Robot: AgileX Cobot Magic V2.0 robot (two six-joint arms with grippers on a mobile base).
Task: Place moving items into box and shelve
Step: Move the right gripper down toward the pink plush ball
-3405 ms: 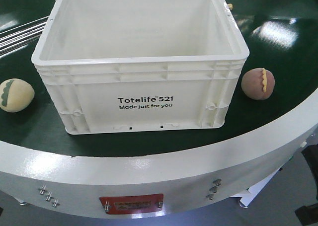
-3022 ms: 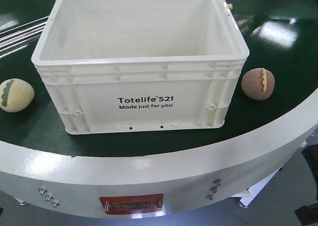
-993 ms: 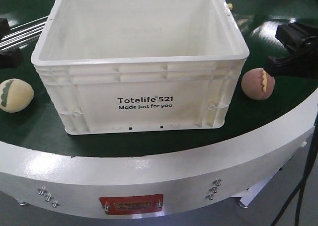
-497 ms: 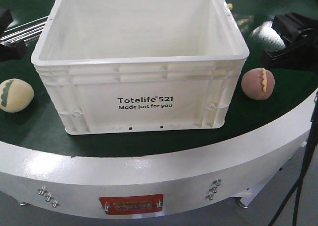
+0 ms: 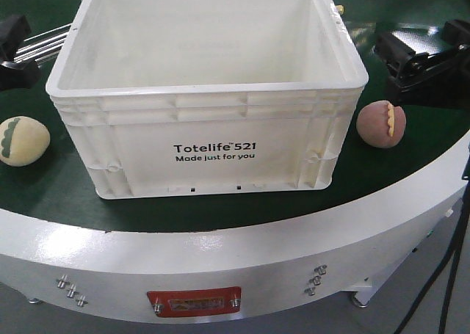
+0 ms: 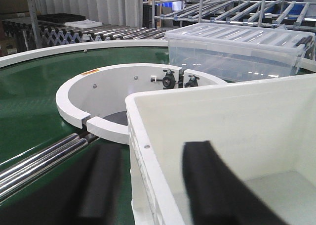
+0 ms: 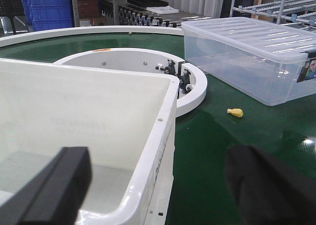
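Exterior front-facing view: the white box [image 5: 213,139] stands on the green desk [image 5: 220,209] with nothing in it. Both moving items lie outside it on the desk. The cream-yellow toy [image 5: 22,140] is near the box's left wall and the reddish-brown toy [image 5: 382,125] is just beside its right wall.

In the left wrist view the left gripper [image 6: 150,153] hangs to the left of the box's left rim with its fingers [image 6: 101,183] apart, both clear of the box. The right gripper [image 7: 158,158] mirrors this to the right of the box's right rim, its fingers [image 7: 54,195] spread wide.

The likely trouble is that both grippers hang beside the box, not lined up on the toys. Closing here would probably close on air and skip the loading. Dropping too close to the box could knock a finger onto the rim and shove the box. The toys are round and may roll away from the box if nudged.
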